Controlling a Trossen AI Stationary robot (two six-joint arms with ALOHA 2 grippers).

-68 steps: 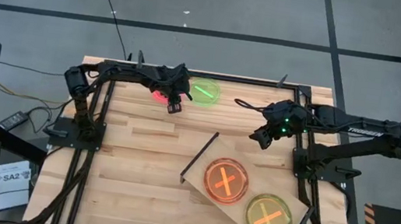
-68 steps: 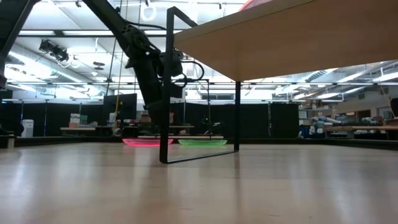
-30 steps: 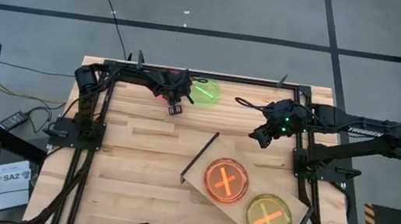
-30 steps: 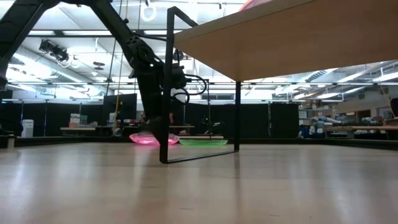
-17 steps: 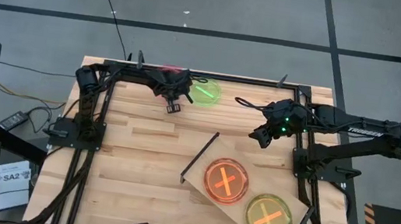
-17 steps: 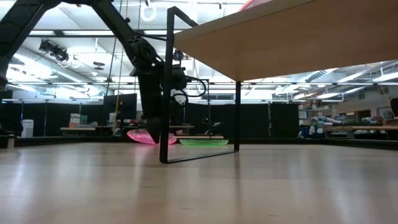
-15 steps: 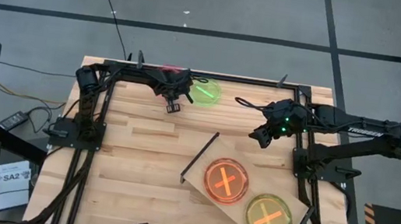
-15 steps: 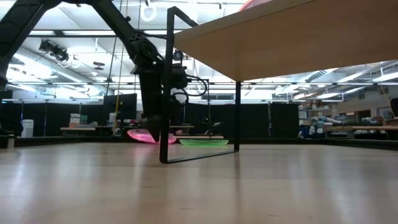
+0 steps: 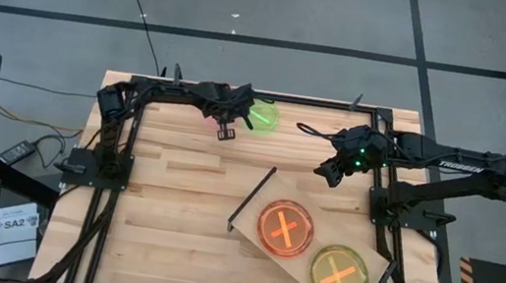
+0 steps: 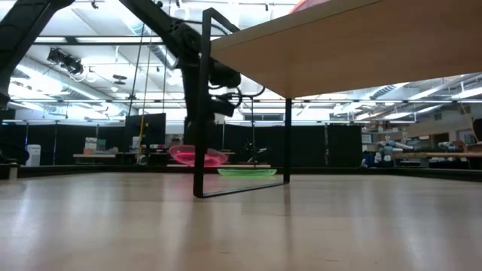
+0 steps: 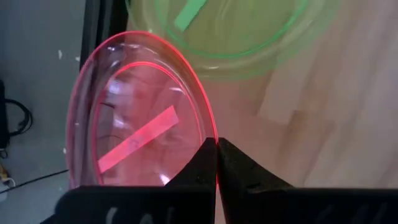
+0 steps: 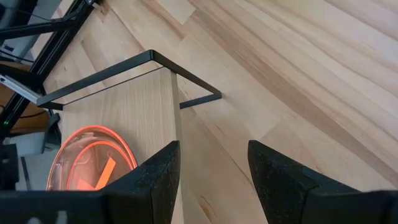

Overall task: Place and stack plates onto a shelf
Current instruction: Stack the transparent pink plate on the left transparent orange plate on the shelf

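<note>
Pink plate (image 11: pixel 134 134) pinched at its rim by the left pincer (image 11: pixel 216 163).

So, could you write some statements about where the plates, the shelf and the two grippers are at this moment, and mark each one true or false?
1. The left gripper is shut on the pink plate. True.
2. The pink plate lies flat on the table. False: the low view shows it lifted clear of the tabletop.
3. The green plate sits on the shelf. False: it rests on the table, near the far edge.
4. The right gripper is open and holds nothing. True.
5. The shelf carries plates at two spots. True: one pile looks orange, the other yellowish.
</note>
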